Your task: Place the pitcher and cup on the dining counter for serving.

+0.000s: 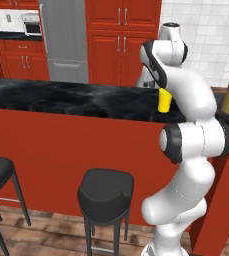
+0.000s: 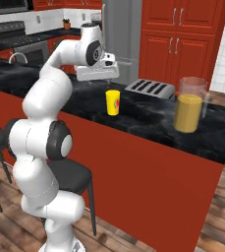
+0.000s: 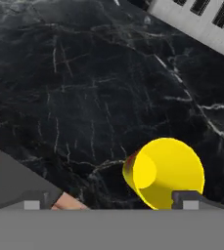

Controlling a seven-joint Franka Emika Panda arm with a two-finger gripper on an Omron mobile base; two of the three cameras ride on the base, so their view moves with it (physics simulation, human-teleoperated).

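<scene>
At the far left, two black stools [image 1: 105, 192] stand on the wood floor against the plain red front of the dining counter [image 1: 61, 140], whose black marbled top runs across both base views. Behind it, left of centre, a grey refrigerator [image 1: 66, 35] stands between red cabinets [image 1: 121, 35]. Further right, the white arm bends up and over the counter edge, and the gripper [image 2: 100, 73] hangs above the black top, just over and slightly to the left of the cup [image 2: 113, 102] in the right base view. The cup stands upright on the counter top, free of the fingers; in the hand view it lies below and between the two finger tips [image 3: 189, 200], which stand wide apart with the jaws parted and nothing between them. To the right of the cup, toward the back of the counter, sits a grey toaster [image 2: 151, 89]. Furthest right, the pitcher [image 2: 190, 106] stands upright on the same black top, well apart from the cup, its lower part orange-yellow and its upper part clear.
</scene>
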